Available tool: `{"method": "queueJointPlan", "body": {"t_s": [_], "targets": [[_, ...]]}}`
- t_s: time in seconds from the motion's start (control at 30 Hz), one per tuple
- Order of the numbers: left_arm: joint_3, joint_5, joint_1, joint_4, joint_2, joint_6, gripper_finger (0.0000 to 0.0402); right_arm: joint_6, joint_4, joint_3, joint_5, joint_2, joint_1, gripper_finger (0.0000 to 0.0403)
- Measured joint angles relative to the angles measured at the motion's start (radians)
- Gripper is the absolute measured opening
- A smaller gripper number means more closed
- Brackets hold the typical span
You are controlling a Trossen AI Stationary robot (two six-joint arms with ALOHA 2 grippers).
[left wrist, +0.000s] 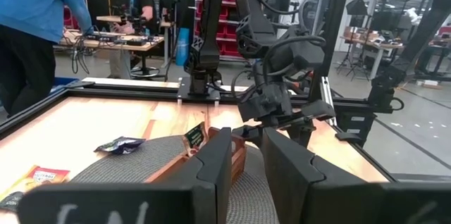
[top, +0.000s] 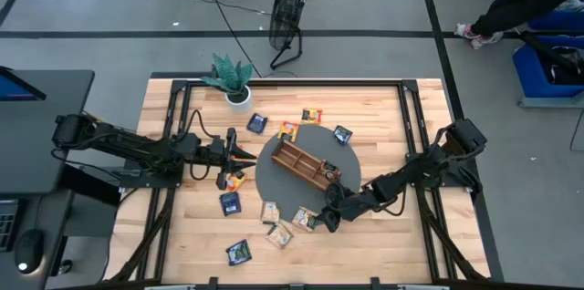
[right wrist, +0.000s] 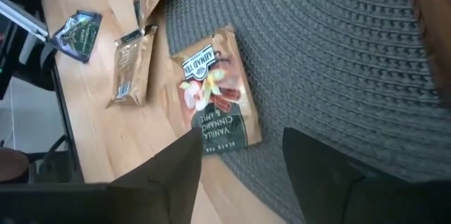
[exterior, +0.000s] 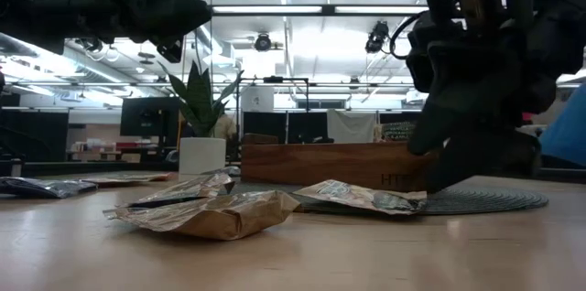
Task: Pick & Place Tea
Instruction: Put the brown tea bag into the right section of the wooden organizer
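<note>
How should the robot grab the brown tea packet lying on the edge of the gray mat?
Probably from above, pinching the tea packet across its narrow width. It lies flat, half on the gray mat, half on the table, and the open right gripper hangs just beside it.

Tea sachets (top: 278, 233) lie flat, scattered on table around mat.
</note>
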Motion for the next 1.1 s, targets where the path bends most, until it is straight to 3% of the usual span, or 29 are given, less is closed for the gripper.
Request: {"method": "queueJointPlan", "body": {"t_s": [0.8, 1.1], "targets": [[0.0, 0.0, 0.0, -0.004, 0.0, 0.0, 0.0087, -0.001, 0.068, 0.035, -0.05, 0.076, 0.0, 0.0197], [0.0, 0.0, 0.0, -0.005, 0.0, 0.002, 0.0087, -0.036, 0.04, 0.05, -0.05, 0.076, 0.0, 0.0145]]}}
